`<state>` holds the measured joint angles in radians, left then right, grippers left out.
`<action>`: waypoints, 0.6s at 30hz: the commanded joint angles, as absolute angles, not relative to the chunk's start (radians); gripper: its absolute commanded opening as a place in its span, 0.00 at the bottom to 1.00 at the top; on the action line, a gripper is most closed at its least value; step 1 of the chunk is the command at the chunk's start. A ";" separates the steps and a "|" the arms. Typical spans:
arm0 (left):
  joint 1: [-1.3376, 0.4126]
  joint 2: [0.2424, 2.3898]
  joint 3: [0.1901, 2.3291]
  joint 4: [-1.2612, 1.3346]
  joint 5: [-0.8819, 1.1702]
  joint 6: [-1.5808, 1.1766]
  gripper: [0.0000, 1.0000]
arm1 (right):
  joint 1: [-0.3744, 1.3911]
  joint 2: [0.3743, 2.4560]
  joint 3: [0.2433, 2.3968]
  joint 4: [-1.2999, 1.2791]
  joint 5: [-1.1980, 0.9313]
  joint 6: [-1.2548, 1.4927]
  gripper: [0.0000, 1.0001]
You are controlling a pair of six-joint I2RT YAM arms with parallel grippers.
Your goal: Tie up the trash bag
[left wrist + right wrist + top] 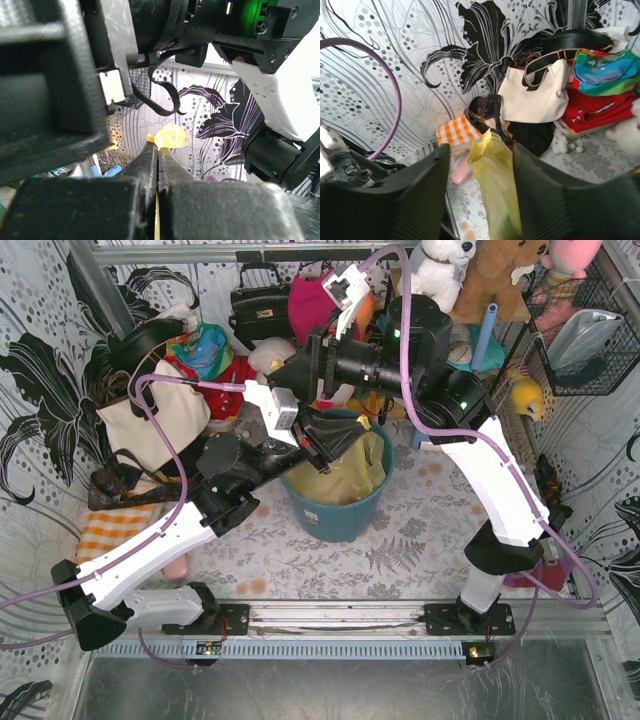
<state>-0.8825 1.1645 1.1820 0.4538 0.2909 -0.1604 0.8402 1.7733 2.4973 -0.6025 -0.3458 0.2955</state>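
Because the trash bag [352, 476] is thin, crinkly film sitting in the teal bin [335, 525] with only a drawn-up strip of its rim in play, a hard tug could tear it or slide it free. That strip seems to run up and away from the bin's mouth, so its long axis follows the fingers, mouth end outward; its crumpled tip pokes past the left gripper [157, 150], whose jaws are pressed together on it; the right gripper [481, 155] stands apart, the yellow strip in its gap, so closing off-centre might miss; both wrists crowd above the bin and could knock together; the cream tote [537, 97] sits well apart by the wall.
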 commanded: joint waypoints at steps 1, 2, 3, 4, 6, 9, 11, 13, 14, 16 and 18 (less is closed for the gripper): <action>-0.877 1.145 1.183 0.481 0.278 -0.160 0.00 | 0.855 1.766 2.515 -0.618 -0.295 0.252 0.46; -0.877 1.145 1.183 0.480 0.278 -0.160 0.00 | 0.856 1.766 2.514 -0.616 -0.292 0.253 0.41; -0.877 1.142 1.182 0.478 0.275 -0.159 0.00 | 0.859 1.766 2.514 -0.615 -0.288 0.253 0.34; -0.877 1.143 1.181 0.478 0.273 -0.158 0.00 | 0.859 1.765 2.514 -0.612 -0.283 0.256 0.27; -0.877 1.141 1.182 0.476 0.273 -0.158 0.00 | 0.862 1.761 2.513 -0.604 -0.271 0.256 0.15; -0.877 1.138 1.183 0.473 0.271 -0.154 0.00 | 0.864 1.758 2.512 -0.599 -0.256 0.259 0.04; -0.877 1.137 1.183 0.471 0.269 -0.151 0.00 | 0.864 1.756 2.511 -0.592 -0.254 0.263 0.00; -0.877 1.135 1.184 0.471 0.265 -0.149 0.00 | 0.865 1.754 2.510 -0.587 -0.245 0.269 0.00; -0.877 1.135 1.185 0.472 0.265 -0.147 0.00 | 0.865 1.753 2.510 -0.585 -0.238 0.271 0.00; -0.877 1.132 1.184 0.473 0.260 -0.145 0.00 | 0.865 1.744 2.504 -0.579 -0.207 0.274 0.00; -0.877 1.131 1.182 0.482 0.257 -0.141 0.00 | 0.865 1.722 2.476 -0.562 -0.171 0.276 0.00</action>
